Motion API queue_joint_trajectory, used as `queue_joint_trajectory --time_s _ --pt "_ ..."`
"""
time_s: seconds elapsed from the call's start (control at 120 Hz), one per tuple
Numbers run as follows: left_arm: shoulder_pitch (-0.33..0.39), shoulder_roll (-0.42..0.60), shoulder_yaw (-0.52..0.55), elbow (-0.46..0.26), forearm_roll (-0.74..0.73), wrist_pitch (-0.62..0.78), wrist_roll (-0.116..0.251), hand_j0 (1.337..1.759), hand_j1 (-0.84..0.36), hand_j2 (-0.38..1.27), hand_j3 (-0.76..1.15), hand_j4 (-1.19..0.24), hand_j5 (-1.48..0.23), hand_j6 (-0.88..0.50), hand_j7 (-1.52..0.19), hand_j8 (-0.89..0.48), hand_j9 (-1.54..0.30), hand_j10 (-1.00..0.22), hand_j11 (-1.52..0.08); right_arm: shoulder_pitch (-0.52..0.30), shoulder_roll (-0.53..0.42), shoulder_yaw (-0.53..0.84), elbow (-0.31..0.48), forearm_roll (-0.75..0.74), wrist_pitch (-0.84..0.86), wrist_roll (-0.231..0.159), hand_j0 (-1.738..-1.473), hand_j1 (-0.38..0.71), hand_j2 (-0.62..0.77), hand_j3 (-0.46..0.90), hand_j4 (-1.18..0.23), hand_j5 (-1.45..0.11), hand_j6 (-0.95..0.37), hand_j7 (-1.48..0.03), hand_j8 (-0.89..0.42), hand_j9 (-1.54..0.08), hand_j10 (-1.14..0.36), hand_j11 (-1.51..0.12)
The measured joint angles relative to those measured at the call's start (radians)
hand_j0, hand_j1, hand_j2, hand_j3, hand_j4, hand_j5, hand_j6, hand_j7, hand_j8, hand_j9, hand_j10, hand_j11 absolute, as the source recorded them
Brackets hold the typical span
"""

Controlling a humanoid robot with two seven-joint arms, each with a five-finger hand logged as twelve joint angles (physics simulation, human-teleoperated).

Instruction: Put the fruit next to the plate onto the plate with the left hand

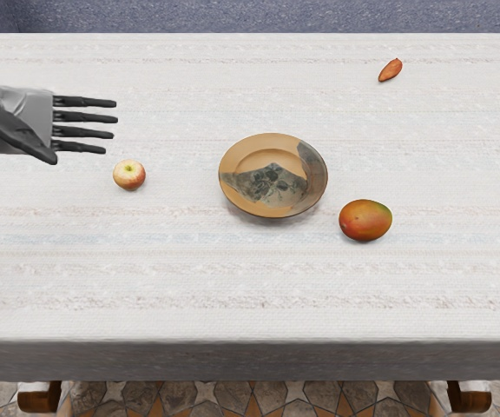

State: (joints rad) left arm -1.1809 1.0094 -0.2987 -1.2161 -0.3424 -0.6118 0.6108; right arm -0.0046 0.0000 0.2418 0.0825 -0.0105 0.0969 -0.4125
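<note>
A: Where is the left hand (46, 126) seen?

B: It is seen at the far left of the table (250, 287). The fingers (85, 117) are held out straight and spread, and nothing is held in them.

A: Which fruit is meant?

B: That is not easily told. A mango (365, 220) is seen just beside the plate (272, 137), on its right and a bit nearer. An apple (129, 175) is seen left of the plate, a little more apart (but close to the hand). The mango is probably meant, since it is closest to the plate.

A: What could go wrong?

B: The apple could be grabbed by mistake, because it is met first. If the mango is wanted, the plate must be reached across, so the plate could be bumped and pushed by the arm. The mango is round and smooth, so it could be rolled away if it is touched on one side only, or dropped if it is not squeezed well.

A: And the small reddish thing (391, 69) at the far right?

B: It cannot be named for sure. It is well apart from the plate.
</note>
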Motion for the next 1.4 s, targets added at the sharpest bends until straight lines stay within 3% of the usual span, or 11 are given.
queue_joint_trajectory --time_s 0.283,0.358,0.5,0.617,0.708,0.817,0.9,1.142,1.4 --pt "-0.049 -0.001 -0.003 -0.05 0.057 0.0 0.0 1.658 0.33 0.0 0.0 -0.01 -0.02 -0.01 -0.02 -0.01 -0.02 -0.01 -0.02 0.002 0.0 -0.03 0.0 0.0 -0.001 0.0 -1.658 -0.35 0.0 0.0 0.0 0.0 0.0 0.0 0.0 0.0 0.0 0.0" --pt "-0.058 -0.019 -0.044 -0.111 0.245 0.007 0.0 1.658 0.32 0.0 0.0 -0.02 -0.03 -0.02 -0.03 -0.02 -0.03 -0.02 -0.03 0.002 0.0 -0.032 0.0 0.0 -0.001 0.0 -1.658 -0.35 0.0 0.0 0.0 0.0 0.0 0.0 0.0 0.0 0.0 0.0" --pt "-0.045 -0.089 -0.061 -0.269 0.691 0.231 0.0 1.658 0.31 0.01 0.0 -0.03 -0.04 -0.03 -0.04 -0.03 -0.04 -0.03 -0.04 0.002 0.0 -0.034 0.0 0.0 -0.002 0.0 -1.658 -0.35 0.0 0.0 0.0 0.0 0.0 0.0 0.0 0.0 0.0 0.0" --pt "-0.043 -0.161 -0.049 -0.318 1.021 0.383 0.0 1.658 0.27 0.01 0.0 -0.07 -0.09 -0.07 -0.09 -0.07 -0.09 -0.07 -0.09 0.002 0.0 -0.034 0.0 0.0 -0.002 0.0 -1.658 -0.35 0.0 0.0 0.0 0.0 0.0 0.0 0.0 0.0 0.0 0.0" --pt "-0.039 -0.218 0.01 -0.333 1.201 0.534 0.0 1.658 0.24 0.02 0.0 -0.09 -0.12 -0.09 -0.12 -0.09 -0.12 -0.09 -0.12 0.002 0.0 -0.035 0.0 0.0 -0.002 0.0 -1.658 -0.35 0.0 0.0 0.0 0.0 0.0 0.0 0.0 0.0 0.0 0.0" --pt "-0.011 -0.286 0.08 -0.332 1.321 0.655 0.0 1.658 0.2 0.03 0.0 -0.13 -0.17 -0.13 -0.17 -0.13 -0.17 -0.13 -0.17 0.002 0.0 -0.035 -0.001 0.0 -0.002 0.0 -1.658 -0.35 0.0 0.0 0.0 0.0 0.0 0.0 0.0 0.0 0.0 0.0" --pt "0.064 -0.33 0.103 -0.304 1.364 0.727 0.0 1.658 0.17 0.03 0.0 -0.15 -0.19 -0.15 -0.19 -0.15 -0.19 -0.15 -0.19 0.002 0.0 -0.035 -0.001 0.0 -0.002 0.0 -1.658 -0.35 0.0 0.0 0.0 0.0 0.0 0.0 0.0 0.0 0.0 0.0" --pt "0.096 -0.343 0.119 -0.25 1.397 0.863 0.0 1.658 0.13 0.04 0.0 -0.19 -0.25 -0.19 -0.24 -0.19 -0.24 -0.19 -0.24 0.002 0.0 -0.035 0.0 0.0 -0.002 0.0 -1.658 -0.35 0.0 0.0 0.0 0.0 0.0 0.0 0.0 0.0 0.0 0.0" --pt "0.115 -0.412 0.123 -0.128 1.403 0.918 0.0 1.658 0.09 0.05 0.0 -0.22 -0.29 -0.22 -0.29 -0.22 -0.29 -0.22 -0.29 0.002 0.0 -0.035 0.0 0.0 -0.002 0.0 -1.658 -0.35 0.0 0.0 0.0 0.0 0.0 0.0 0.0 0.0 0.0 0.0"
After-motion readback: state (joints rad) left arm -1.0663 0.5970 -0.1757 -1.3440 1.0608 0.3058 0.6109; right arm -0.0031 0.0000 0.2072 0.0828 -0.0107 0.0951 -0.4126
